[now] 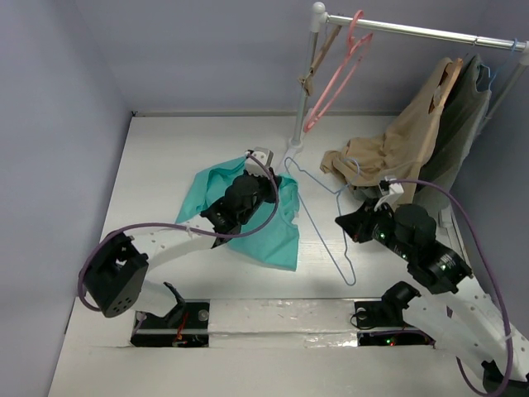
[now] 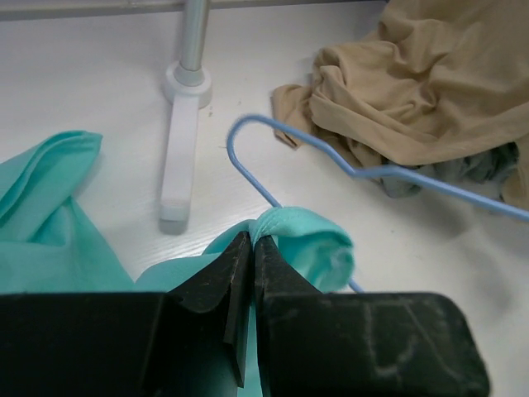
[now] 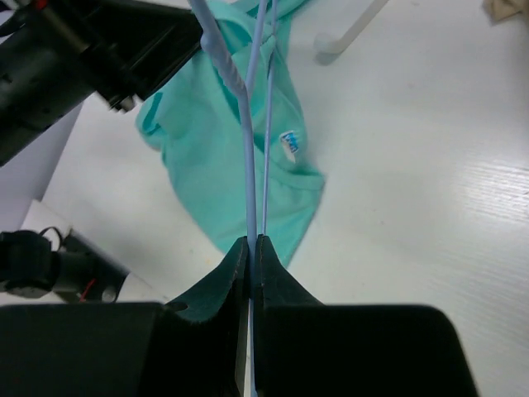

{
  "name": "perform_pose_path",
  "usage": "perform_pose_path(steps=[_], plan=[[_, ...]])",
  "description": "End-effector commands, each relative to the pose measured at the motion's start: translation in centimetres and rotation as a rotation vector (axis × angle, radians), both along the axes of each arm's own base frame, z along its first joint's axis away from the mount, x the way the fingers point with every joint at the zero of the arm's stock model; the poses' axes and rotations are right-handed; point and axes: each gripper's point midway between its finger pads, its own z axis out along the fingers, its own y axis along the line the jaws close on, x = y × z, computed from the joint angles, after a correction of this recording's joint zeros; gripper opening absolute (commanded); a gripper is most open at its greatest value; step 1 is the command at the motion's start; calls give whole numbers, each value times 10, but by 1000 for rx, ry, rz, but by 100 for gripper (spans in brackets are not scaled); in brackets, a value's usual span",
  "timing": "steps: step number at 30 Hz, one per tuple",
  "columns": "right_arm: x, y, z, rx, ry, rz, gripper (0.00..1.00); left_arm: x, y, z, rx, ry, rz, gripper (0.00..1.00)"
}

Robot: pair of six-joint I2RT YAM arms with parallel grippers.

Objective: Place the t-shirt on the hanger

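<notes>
white desk: your left jaws pinched on a fold of the t-shirt lying left of centre, your right jaws clamped on the hanger wire beside it; risk, the thin wire may twist and miss the opening.

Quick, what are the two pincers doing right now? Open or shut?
Left pincer: closed, pinching a fold of the t-shirt.
Right pincer: closed, gripping the hanger by its wire.
</notes>
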Motion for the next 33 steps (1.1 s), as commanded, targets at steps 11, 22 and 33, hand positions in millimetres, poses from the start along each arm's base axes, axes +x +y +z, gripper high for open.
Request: perform_pose_path(steps=[11,22,33], plan=[[-50,-15,41,51,-15,74,0,56,10,28,-68,-45,84,0],[-32,19,15,76,19,161,0,51,6,45,-132,-58,42,0],[-16,44,34,107,-55,199,0,30,17,46,-128,-59,53,0]])
